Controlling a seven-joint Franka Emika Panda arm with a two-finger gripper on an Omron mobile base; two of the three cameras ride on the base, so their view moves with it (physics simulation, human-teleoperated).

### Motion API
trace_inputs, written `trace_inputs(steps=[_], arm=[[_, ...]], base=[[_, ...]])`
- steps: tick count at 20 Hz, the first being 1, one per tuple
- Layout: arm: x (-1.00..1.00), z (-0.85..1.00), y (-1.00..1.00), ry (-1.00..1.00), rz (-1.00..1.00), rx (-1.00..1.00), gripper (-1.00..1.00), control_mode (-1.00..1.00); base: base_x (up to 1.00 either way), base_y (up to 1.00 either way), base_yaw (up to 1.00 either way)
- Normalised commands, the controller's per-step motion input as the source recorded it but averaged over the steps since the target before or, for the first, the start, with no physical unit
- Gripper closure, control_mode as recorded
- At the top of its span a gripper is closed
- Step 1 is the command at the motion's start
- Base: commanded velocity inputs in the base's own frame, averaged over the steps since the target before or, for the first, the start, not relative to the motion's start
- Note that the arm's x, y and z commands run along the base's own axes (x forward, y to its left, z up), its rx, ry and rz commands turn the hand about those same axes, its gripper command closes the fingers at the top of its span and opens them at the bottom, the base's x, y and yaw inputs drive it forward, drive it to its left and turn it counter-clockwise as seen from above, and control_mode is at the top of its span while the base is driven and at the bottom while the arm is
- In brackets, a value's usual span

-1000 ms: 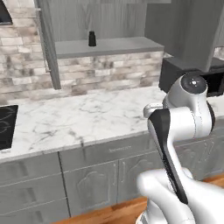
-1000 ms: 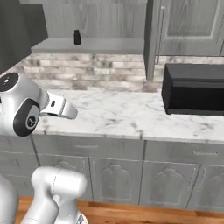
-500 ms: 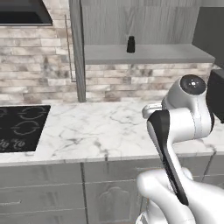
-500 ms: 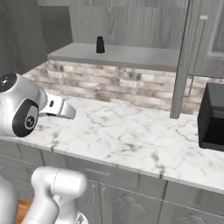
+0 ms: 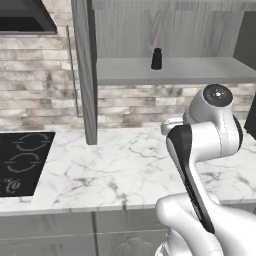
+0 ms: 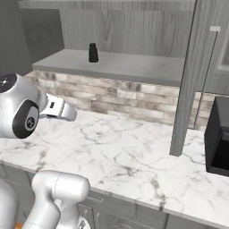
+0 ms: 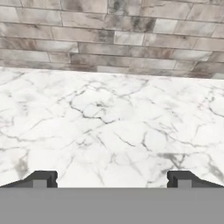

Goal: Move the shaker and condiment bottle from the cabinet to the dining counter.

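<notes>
Shaker (image 5: 156, 58), a tiny all-black piece with a rounded, tapering top, stands upright on the grey inner shelf of the grey wood-grain wall cabinet (image 5: 200, 70). From the right base camera the same black shaker (image 6: 93, 53) sits toward the left part of that shelf, with bare shelf all around it. The cabinet doors are swung open; one door edge (image 5: 85, 75) hangs down as a tall grey plank to the left of the shaker. No blue-capped condiment bottle can be made out on the shelf.

Below the shelf runs a band of grey and tan stone-brick backsplash (image 7: 113, 39), and below that a white marble worktop with grey veins (image 5: 120, 170). A black cooktop (image 5: 20, 165) is set into the worktop at the far left. A black boxy appliance (image 6: 219, 143) stands at the far right.

The white robot arm is folded up close to its base, its hand held low over the worktop, well below the shelf. In the hand camera the gripper (image 7: 111, 179) has its two dark fingertips (image 7: 41, 178) standing wide apart, with nothing between them, looking down at bare marble and the backsplash.

Judged from this, the step in hand is the approach to the cabinet, before any pick. The next move calls for raising the hand to shelf height, reaching in past the open door, and lining the open fingers around the small shaker without toppling it.
</notes>
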Motion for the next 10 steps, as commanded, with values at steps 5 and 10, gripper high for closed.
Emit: trace_inputs(steps=[5, 10], arm=[[0.0, 0.0, 0.0, 0.0, 0.0, 0.0, -1.0, 1.0], [0.0, 0.0, 0.0, 0.0, 0.0, 0.0, -1.0, 1.0]], base=[[0.49, -0.08, 0.0], [0.09, 0.0, 0.0]])
